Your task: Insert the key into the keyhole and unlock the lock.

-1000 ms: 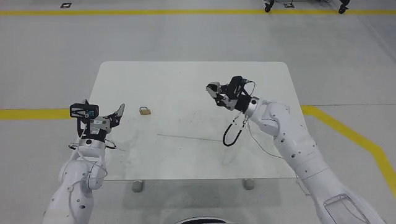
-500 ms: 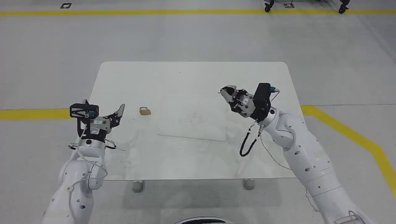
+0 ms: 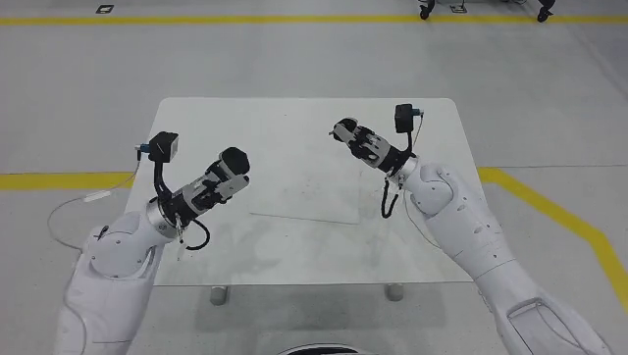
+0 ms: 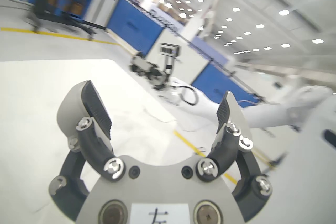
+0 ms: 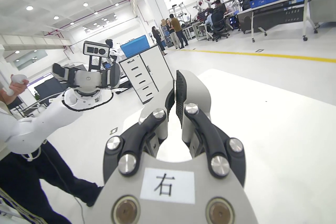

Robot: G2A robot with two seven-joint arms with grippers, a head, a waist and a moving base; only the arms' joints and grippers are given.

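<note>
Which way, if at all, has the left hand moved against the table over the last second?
Yes. The left hand has moved from the table's left edge inward over the tabletop, toward its middle.

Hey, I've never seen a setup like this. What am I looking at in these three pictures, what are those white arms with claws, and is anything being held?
This is a two-armed robot working at a white table. One picture looks down from a camera above its arms. The other two come from a small camera on each wrist, so each shows that arm's own claw up close. The left gripper is wide open, with nothing between its ribbed pads, and it hangs over the table's left part. The right gripper is shut and raised over the right part. I can't tell whether something thin is pinched in it. On the tabletop I can make out a faint line.
</note>
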